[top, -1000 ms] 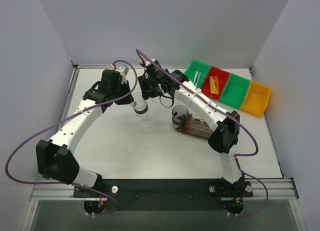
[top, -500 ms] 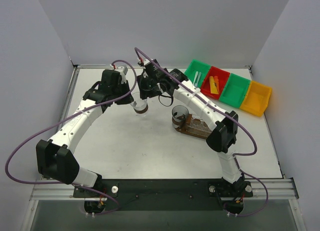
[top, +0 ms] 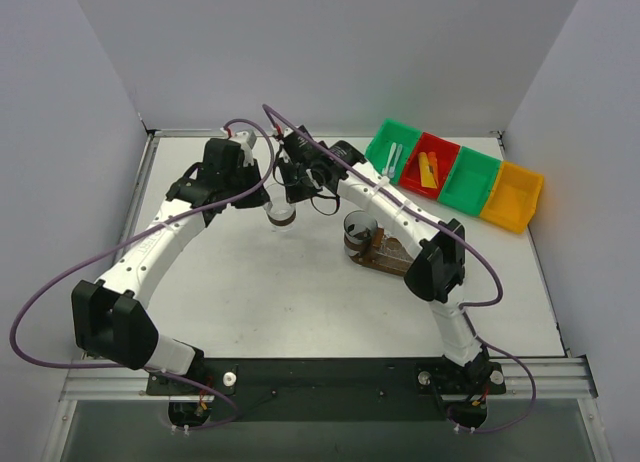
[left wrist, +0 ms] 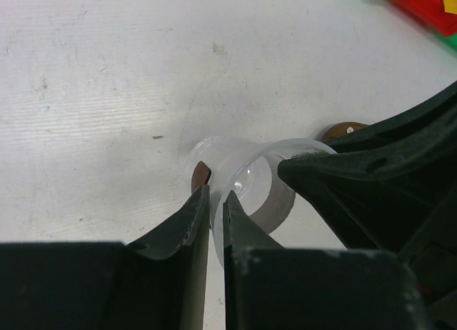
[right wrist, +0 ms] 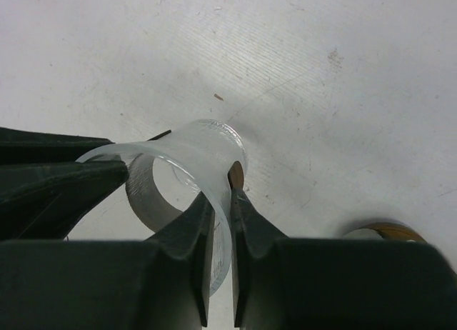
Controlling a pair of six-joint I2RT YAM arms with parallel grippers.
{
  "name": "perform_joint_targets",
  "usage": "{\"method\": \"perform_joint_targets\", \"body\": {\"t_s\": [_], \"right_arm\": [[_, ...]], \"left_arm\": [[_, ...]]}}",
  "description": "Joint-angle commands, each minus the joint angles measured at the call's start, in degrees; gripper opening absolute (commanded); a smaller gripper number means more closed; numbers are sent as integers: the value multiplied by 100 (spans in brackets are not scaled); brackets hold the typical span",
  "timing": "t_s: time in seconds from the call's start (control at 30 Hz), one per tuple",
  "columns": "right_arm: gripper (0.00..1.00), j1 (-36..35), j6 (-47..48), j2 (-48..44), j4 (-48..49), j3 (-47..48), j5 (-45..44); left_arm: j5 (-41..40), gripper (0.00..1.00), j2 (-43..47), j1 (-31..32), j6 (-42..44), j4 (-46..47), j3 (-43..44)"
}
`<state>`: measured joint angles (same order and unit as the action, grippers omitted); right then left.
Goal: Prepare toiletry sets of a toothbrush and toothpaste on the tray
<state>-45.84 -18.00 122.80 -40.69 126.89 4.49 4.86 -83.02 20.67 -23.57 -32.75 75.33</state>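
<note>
Plastic cup (right wrist: 207, 141) toward the bench's (top: 250, 292) far edge is now clamped by my right end effector (right wrist: 220, 196), apart a second ago, and my left end effector (left wrist: 213, 201).

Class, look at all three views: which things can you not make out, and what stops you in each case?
- Top view: the tray, right end hidden under the right arm.
- Top view: toothbrushes and tubes in the bins, too small to count.
- Wrist views: the held cup, one or two nested? Clear plastic blurs it.
- Left wrist view: the bins, cut off by the top-right corner.
</note>
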Motion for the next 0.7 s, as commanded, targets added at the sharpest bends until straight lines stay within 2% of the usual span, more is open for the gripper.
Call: {"method": "perform_joint_targets", "body": {"t_s": [0.0,0.17,0.2,0.23,0.33,0.43,0.57,0.67], "right_arm": [[0,-30,-19,-28,-212,231,-27],[0,-3,-81,-28,-203,362,-18],[0,14,-133,-28,-185,398,-18],[0,49,-177,-54,-159,424,-18],[0,172,-335,-230,-10,381,-10],[0,347,-415,-458,253,214,-1],[0,523,-309,-643,588,-6,-89],[0,822,-353,-836,623,-50,-141]], "left_arm": [[164,0,260,-10,-77,761,193],[182,2,374,-10,-51,823,122],[208,8,392,-19,-51,841,122],[269,22,444,-19,-42,936,105],[436,49,646,-19,-16,1296,-9],[323,56,883,-10,72,1499,-106],[-422,69,1296,43,301,1719,-325],[-635,73,1569,8,301,1913,-536]]}}
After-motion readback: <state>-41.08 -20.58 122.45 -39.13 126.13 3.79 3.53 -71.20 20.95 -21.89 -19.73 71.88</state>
